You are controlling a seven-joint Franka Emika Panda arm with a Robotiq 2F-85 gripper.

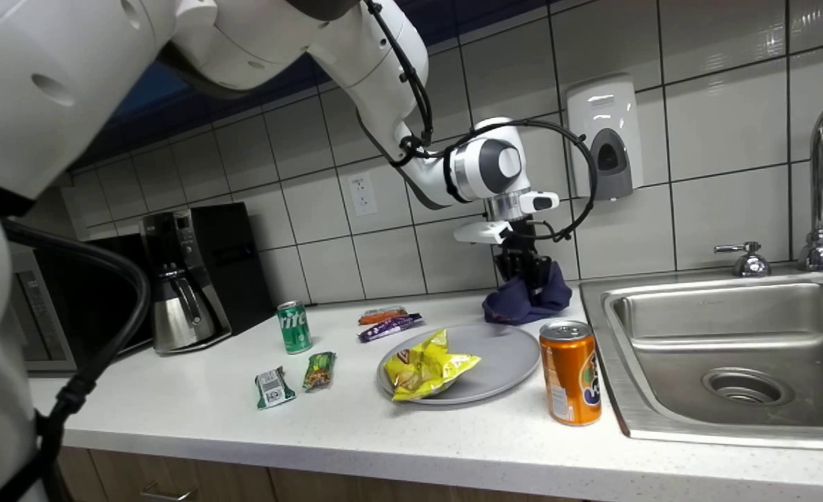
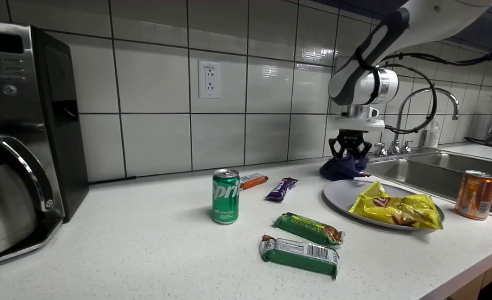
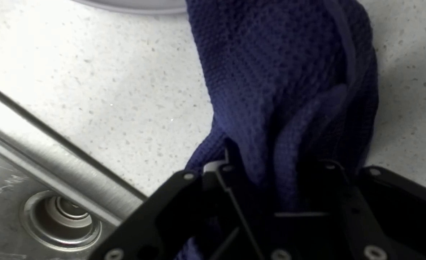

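Directly beneath the jaws lay a navy textured cloth point(image 3: 270, 72), bunched on the countertop point(image 3: 126, 108), its folds standing between them. They stood parted; whether they pinched it could not be told. In the wrist view its visible length ran away from the jaws, crosswise to their closing line, the grey plate point(image 3: 144, 5) beyond and the steel sink point(image 3: 36, 144) to their left

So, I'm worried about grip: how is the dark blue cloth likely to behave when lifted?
The dark blue cloth is probably floppy: it bunches into soft folds at the gripper. Its coarse, textured weave suggests it shouldn't slip easily. It lies close to the grey plate, so a drooping end might brush it.
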